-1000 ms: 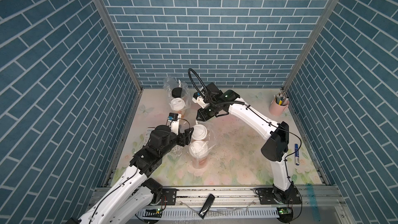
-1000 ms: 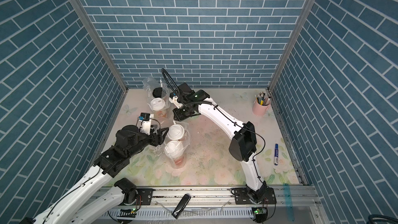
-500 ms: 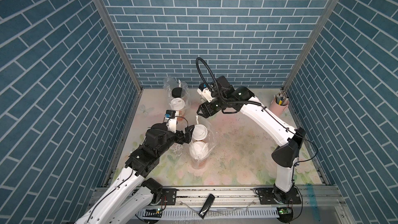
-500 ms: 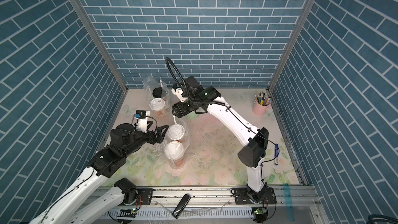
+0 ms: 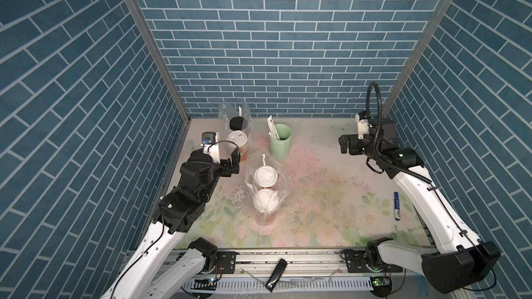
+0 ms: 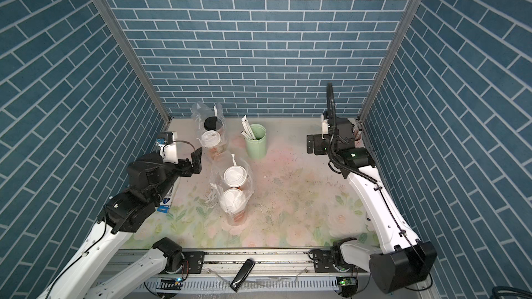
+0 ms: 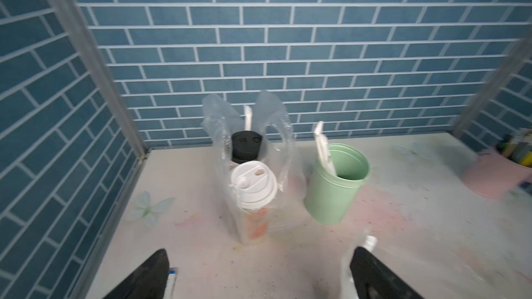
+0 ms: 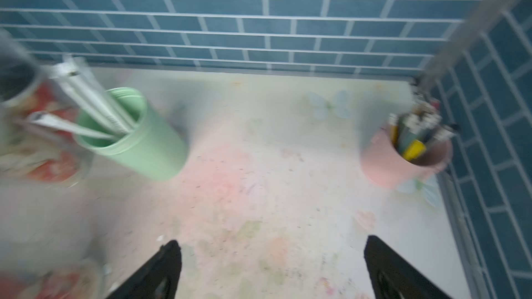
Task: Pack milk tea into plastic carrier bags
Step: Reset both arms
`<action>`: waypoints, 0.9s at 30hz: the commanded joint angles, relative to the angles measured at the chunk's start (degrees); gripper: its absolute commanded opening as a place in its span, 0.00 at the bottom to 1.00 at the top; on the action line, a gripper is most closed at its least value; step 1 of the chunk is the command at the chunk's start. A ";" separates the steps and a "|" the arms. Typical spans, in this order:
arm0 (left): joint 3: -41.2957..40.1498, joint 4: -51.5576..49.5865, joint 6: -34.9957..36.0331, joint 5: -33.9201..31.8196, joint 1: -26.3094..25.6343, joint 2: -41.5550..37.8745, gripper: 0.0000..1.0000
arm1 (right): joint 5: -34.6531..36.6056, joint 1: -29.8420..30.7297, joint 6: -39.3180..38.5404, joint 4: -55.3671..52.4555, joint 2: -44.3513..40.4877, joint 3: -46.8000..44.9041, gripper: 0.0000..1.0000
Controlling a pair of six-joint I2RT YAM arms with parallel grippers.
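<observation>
Two milk tea cups, one with a black lid (image 5: pixel 236 122) and one with a white lid (image 5: pixel 237 138), stand in a plastic carrier bag (image 7: pixel 213 116) at the back left. Nearer the front, a second bag (image 5: pixel 280 194) holds two white-lidded cups (image 5: pixel 265 176) (image 5: pixel 266 201), with a wrapped straw sticking up. My left gripper (image 5: pixel 233 162) (image 7: pixel 260 254) is open and empty, just left of the front bag. Over at the back right, far from the cups, my right gripper (image 5: pixel 344 144) (image 8: pixel 273 243) hangs open and empty above the mat.
A mint-green straw holder (image 5: pixel 280 140) stands right of the back bag. A pink pen cup (image 8: pixel 403 165) sits in the back right corner by my right gripper. A blue marker (image 5: pixel 397 209) lies near the right wall. Brick walls close in three sides.
My right arm swung from beside the back bag over to the back right corner, its jaws opening. My left gripper opened wider and drew back left from the front bag.
</observation>
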 commanded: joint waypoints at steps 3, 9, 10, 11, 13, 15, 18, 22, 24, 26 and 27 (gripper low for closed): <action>-4.83 3.08 -6.11 -1.98 13.42 5.54 0.99 | 5.58 -9.40 3.87 19.90 -4.08 -16.81 0.99; -20.96 24.96 -8.92 -12.04 18.62 9.22 0.99 | 8.73 -12.53 -0.35 37.17 2.99 -30.34 0.99; -24.06 29.91 -8.10 -13.03 18.69 10.54 0.99 | 8.92 -12.53 -1.14 39.74 4.63 -31.72 0.99; -26.10 33.81 -7.48 -13.48 18.84 11.90 0.99 | 9.51 -12.53 -1.57 41.87 5.91 -32.71 0.99; -29.28 40.40 -5.07 -13.66 18.96 15.58 0.99 | 10.33 -12.53 -3.15 47.65 8.86 -35.23 0.99; -30.62 43.71 -2.82 -13.60 18.96 19.45 0.99 | 10.92 -12.55 -4.52 52.75 11.12 -37.36 0.99; -34.32 53.36 -0.42 -12.76 18.96 24.35 0.99 | 10.52 -12.66 -5.79 61.95 14.16 -40.67 0.99; -35.78 61.77 3.47 -9.07 19.04 28.23 0.99 | 8.83 -12.66 -6.97 70.03 16.25 -42.36 0.99; -35.80 63.37 5.36 -7.46 19.07 28.99 0.99 | 7.36 -12.71 -7.19 72.44 18.81 -42.56 0.99; -37.06 68.54 7.61 -5.96 19.04 30.05 0.99 | 6.24 -12.90 -7.32 74.02 20.02 -42.75 0.99; -38.42 72.74 8.25 -4.85 19.21 31.13 0.99 | 5.90 -13.13 -7.20 75.13 19.95 -43.37 0.99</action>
